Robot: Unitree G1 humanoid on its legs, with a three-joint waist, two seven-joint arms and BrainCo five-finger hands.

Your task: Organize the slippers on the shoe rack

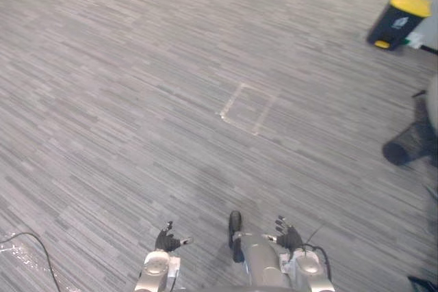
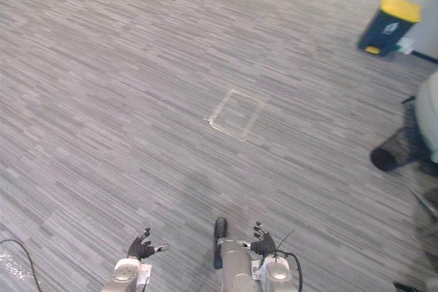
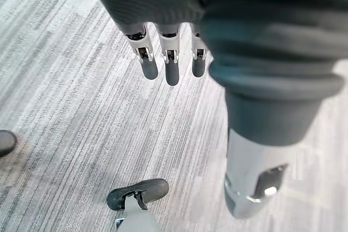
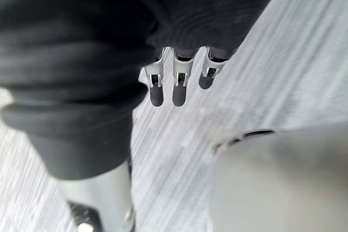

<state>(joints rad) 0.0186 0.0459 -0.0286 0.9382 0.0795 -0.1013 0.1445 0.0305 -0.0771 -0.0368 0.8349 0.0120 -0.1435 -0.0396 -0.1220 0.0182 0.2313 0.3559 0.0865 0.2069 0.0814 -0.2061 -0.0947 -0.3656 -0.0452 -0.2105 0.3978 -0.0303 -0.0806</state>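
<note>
Step in hand: we judge this a search or approach stage, with nothing picked up yet.
Next move: it calls for turning or walking until the slippers and the shoe rack lie before us, and only then a reach.
Left robot hand [image 1: 166, 240]: low at our left side over the carpeted floor [image 1: 137, 100]; its fingers [image 3: 171, 71] are straight and relaxed and carry nothing.
Right robot hand [image 1: 288, 237]: low at our right side; its fingers [image 4: 179, 88] hang straight and it is empty.
Slippers, shoe rack: we cannot tell where they are.
Surroundings: a taped rectangle [image 1: 248, 108] on the floor ahead, and a yellow-lidded bin [image 1: 398, 18] well apart to the right.
</note>
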